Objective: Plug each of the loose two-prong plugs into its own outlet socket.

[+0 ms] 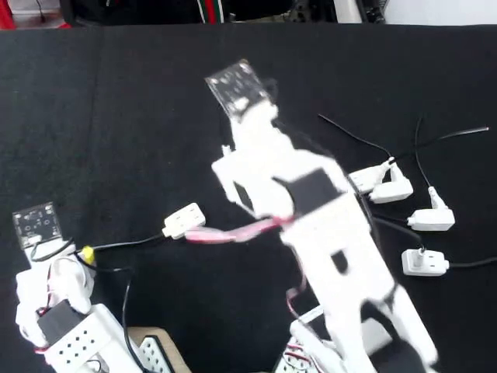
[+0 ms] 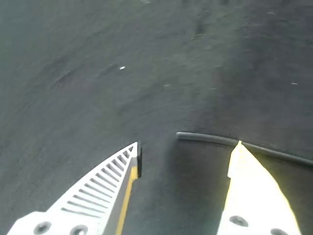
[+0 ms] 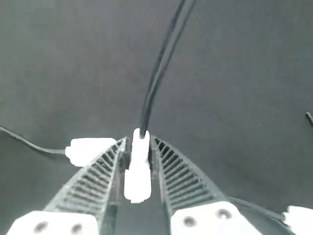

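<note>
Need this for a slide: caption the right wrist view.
Right arm's jaws shut on a white plug, its black cord trailing over the dark table.

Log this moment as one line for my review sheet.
left gripper open over black cloth, by a cable end | right gripper shut on white plug, black cord attached

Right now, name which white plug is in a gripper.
The plug on the black cord, clamped in the right gripper; the neighbouring socket lies loose on the table.
</note>
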